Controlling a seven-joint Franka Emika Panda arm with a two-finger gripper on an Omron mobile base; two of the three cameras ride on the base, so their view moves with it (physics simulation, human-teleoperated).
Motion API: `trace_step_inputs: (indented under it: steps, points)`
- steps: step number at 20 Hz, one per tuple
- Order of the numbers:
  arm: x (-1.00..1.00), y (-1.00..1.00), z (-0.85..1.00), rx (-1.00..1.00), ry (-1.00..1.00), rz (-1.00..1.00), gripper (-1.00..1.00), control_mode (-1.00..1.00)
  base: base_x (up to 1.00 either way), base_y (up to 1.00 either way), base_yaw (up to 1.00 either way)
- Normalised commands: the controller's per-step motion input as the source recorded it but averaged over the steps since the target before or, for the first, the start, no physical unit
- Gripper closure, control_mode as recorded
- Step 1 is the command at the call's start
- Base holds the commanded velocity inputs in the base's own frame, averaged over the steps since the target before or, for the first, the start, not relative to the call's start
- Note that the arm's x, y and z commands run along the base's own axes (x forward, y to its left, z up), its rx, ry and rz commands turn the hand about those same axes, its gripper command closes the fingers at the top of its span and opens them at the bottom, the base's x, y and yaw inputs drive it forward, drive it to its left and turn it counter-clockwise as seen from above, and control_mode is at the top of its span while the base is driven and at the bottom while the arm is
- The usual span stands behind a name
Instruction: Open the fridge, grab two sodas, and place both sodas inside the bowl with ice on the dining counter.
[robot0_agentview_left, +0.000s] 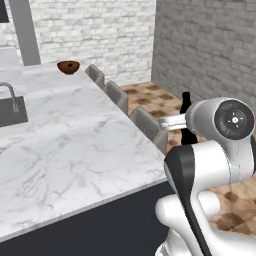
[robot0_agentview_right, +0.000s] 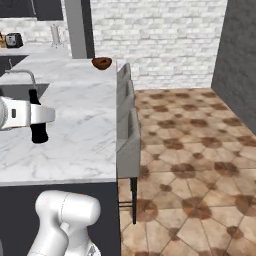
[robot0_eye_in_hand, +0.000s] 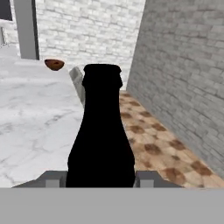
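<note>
The gripper (robot0_eye_in_hand: 99, 181) is pinching a soda (robot0_eye_in_hand: 101, 131) around the middle of its height, one finger tip showing on each side of the black bottle. The bottle stands upright in the hand, its long axis vertical, narrow neck and cap pointing up — seen side-on in the right base view as a dark shape (robot0_agentview_right: 36, 125) clamped just past the white wrist, and in the left base view as a thin black neck (robot0_agentview_left: 186, 107) rising beside the hand.

The bowl (robot0_eye_in_hand: 54, 64) is where this bottle has to go. From the hand it lies well ahead and off to the left, small and reddish-brown, sitting near the far end of the dining counter (robot0_agentview_left: 75, 145). The bottle hangs near the counter's near right edge, beside the row of grey chairs (robot0_agentview_left: 116, 95). So the coming move is, by my reading, a carry to the right, past the counter's near right corner — with the base probably driving, since the bowl (robot0_agentview_right: 101, 63) looks far beyond the arm's reach
</note>
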Motion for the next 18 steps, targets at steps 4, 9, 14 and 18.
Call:
trace_step_inputs:
  steps: [4, 9, 14, 18]
  points:
    - [0.0, 0.0, 0.0, 0.0, 0.0, 0.0, 1.0, 1.0, 0.69, -1.0, 0.0]
    - [0.0, 0.0, 0.0, 0.0, 0.0, 0.0, 1.0, 1.0, 0.76, -1.0, 0.0]
    - [0.0, 0.0, 0.0, 0.0, 0.0, 0.0, 1.0, 1.0, 0.81, -1.0, 0.0]
    - [0.0, 0.0, 0.0, 0.0, 0.0, 0.0, 1.0, 1.0, 0.74, -1.0, 0.0]
